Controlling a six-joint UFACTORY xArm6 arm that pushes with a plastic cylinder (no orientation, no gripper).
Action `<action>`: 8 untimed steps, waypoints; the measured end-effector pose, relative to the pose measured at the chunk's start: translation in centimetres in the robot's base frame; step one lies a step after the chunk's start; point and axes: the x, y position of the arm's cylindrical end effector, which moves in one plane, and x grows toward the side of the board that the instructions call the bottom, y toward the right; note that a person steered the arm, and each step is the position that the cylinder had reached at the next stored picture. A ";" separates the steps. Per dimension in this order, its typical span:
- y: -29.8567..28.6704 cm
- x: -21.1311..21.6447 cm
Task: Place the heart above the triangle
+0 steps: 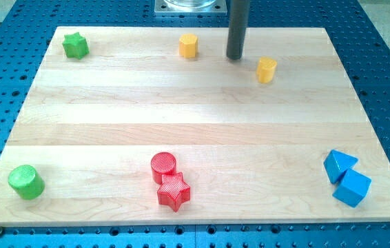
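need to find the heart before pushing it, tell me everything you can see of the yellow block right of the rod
The yellow block is small, with smooth, glossy-looking sides and a flat top; its outline looks rounded, and whether it is the heart is hard to confirm at this size. It stands upright on the wooden board near the view's top, right of centre. Nothing touches it: my tip rests a little to its left and slightly higher in the view, with bare wood between them.

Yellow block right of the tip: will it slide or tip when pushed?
Probably slides: the yellow block looks squat, flat on the smooth wooden board. An off-centre push may spin it, as its sides look rounded. My tip stands apart, at its upper left.
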 end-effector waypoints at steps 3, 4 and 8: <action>1.4 6.0; 1.7 9.8; 7.5 12.6</action>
